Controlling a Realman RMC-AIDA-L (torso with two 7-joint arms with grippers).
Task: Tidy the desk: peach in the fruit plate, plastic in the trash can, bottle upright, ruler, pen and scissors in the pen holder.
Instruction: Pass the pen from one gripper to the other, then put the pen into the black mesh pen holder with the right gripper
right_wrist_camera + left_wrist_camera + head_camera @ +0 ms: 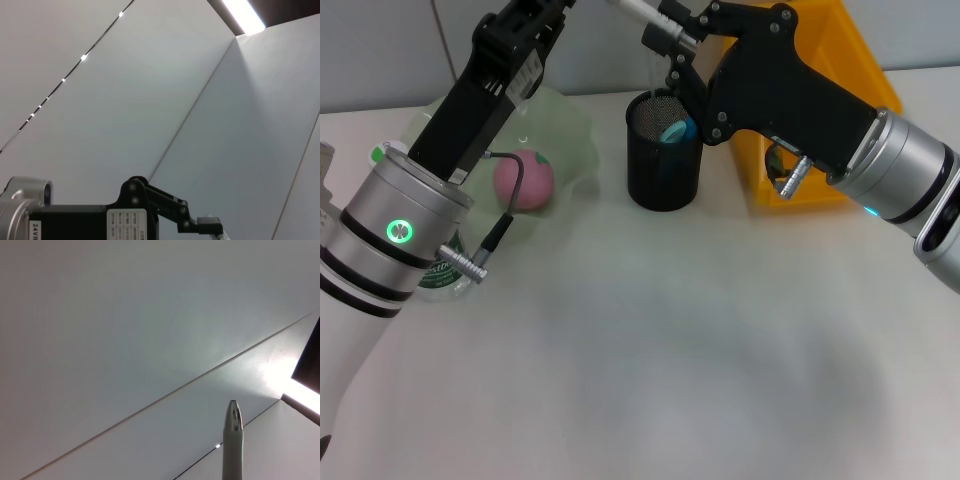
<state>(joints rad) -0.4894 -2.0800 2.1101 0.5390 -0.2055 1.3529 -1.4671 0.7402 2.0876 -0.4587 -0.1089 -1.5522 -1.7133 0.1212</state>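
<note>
Pen (642, 12) clamped in the left gripper (665, 35) hovers over the pen holder (663, 150); I'd tip it vertical before letting go.

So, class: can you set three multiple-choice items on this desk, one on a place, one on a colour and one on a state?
1. Where is the peach?
A. in the green fruit plate
B. in the trash can
C. in the pen holder

2. What colour is the pen holder?
A. yellow
B. black
C. white

3. How is the silver pen?
A. flat on the desk
B. standing in the holder
C. up in the air

Key: 1 A, the peach lies in the fruit plate. 2 B, the pen holder is black mesh. 3 C, the pen is aloft by the right gripper over the holder, with the left gripper raised too.
</note>
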